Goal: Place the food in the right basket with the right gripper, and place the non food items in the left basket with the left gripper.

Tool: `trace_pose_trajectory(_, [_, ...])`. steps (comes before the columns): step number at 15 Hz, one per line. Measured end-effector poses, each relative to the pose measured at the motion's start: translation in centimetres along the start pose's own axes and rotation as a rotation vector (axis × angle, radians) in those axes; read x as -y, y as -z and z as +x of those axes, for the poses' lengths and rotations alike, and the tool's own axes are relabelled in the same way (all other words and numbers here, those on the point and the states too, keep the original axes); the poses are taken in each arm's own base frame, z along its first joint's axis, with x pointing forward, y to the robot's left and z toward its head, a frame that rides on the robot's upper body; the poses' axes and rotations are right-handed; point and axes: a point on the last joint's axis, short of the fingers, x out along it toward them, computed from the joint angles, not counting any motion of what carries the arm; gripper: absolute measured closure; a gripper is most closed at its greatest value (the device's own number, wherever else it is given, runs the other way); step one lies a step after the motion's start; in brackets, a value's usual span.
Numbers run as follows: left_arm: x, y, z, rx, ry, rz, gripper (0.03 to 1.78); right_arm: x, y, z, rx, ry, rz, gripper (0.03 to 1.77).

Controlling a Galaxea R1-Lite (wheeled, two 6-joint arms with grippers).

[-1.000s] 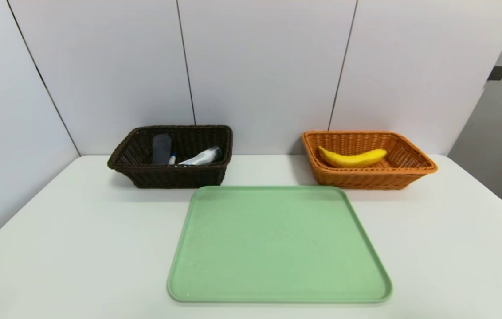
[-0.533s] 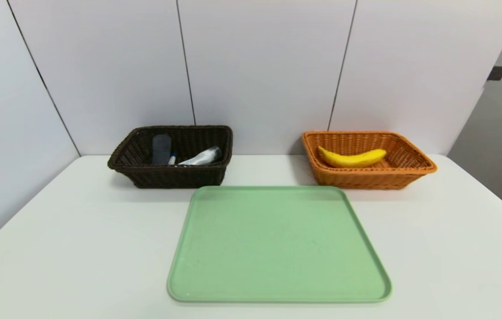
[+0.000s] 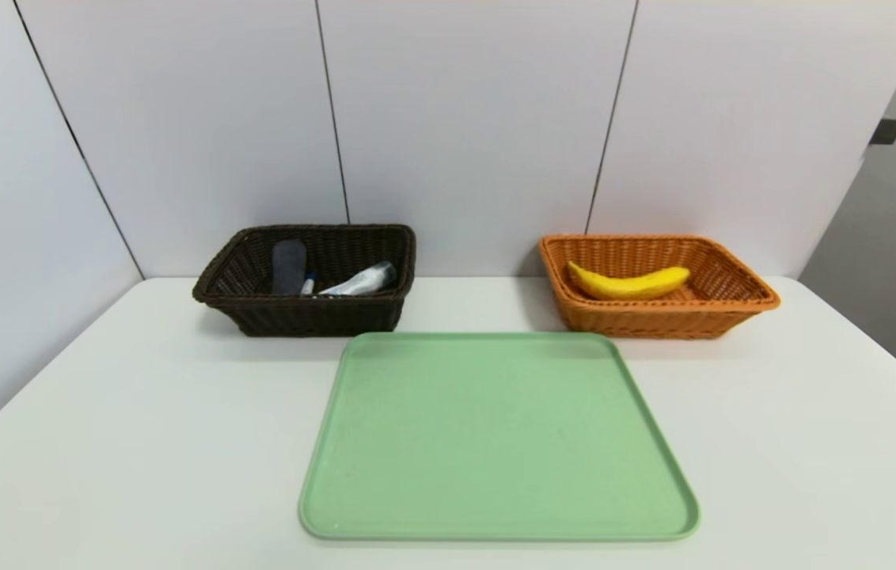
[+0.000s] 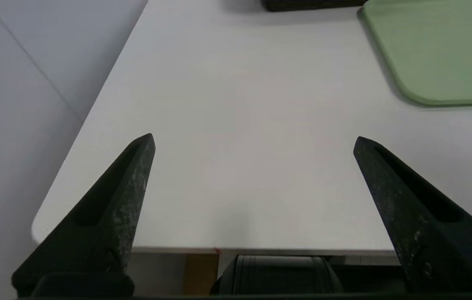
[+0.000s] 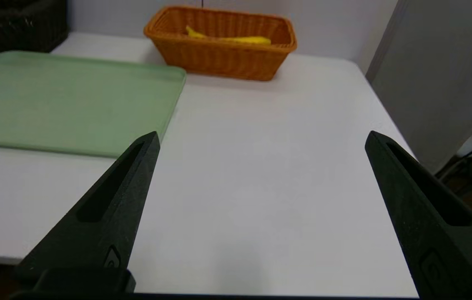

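A yellow banana (image 3: 628, 283) lies inside the orange woven basket (image 3: 658, 321) at the back right, and shows again as the banana (image 5: 236, 40) in that basket (image 5: 223, 62) in the right wrist view. The dark brown basket (image 3: 305, 317) at the back left holds a rolled grey cloth (image 3: 288, 266), a blue-capped marker (image 3: 308, 283) and a whitish bottle (image 3: 361, 280). Neither arm shows in the head view. My left gripper (image 4: 253, 139) hangs open over the table's near left corner, holding nothing. My right gripper (image 5: 262, 137) stands open above the near right of the table, also with nothing in it.
A pale green tray (image 3: 495, 522) lies bare in the middle of the white table (image 3: 100, 443), in front of both baskets. White wall panels stand behind. The table's front edge (image 4: 261, 250) shows under the left gripper, and its right edge (image 5: 386, 108) beside a grey panel.
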Motion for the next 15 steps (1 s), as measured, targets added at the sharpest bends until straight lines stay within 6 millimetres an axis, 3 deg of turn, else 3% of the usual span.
trace_pose_trajectory(4, [0.3,0.1,1.9,0.143,0.060,-0.002,0.12,-0.1,1.1,2.2,0.132,0.016,0.006,0.10])
trace_pose_trajectory(6, [0.4,0.4,3.3,0.215,0.058,-0.001,0.12,-0.2,2.9,4.5,0.201,0.021,-0.007,0.10])
trace_pose_trajectory(8, [0.6,1.6,5.1,0.261,0.054,0.019,0.12,-0.4,4.8,6.1,0.282,0.030,-0.030,0.10])
trace_pose_trajectory(10, [0.8,3.6,7.1,0.294,0.051,0.068,0.12,-0.4,5.4,6.5,0.343,0.054,-0.043,0.09])
trace_pose_trajectory(12, [1.0,4.6,7.9,0.328,0.052,0.087,0.12,-0.5,6.6,6.9,0.248,0.054,-0.023,0.09])
trace_pose_trajectory(15, [1.1,6.8,8.6,0.143,0.075,0.016,0.12,-0.8,9.2,7.3,0.009,0.004,0.035,0.09])
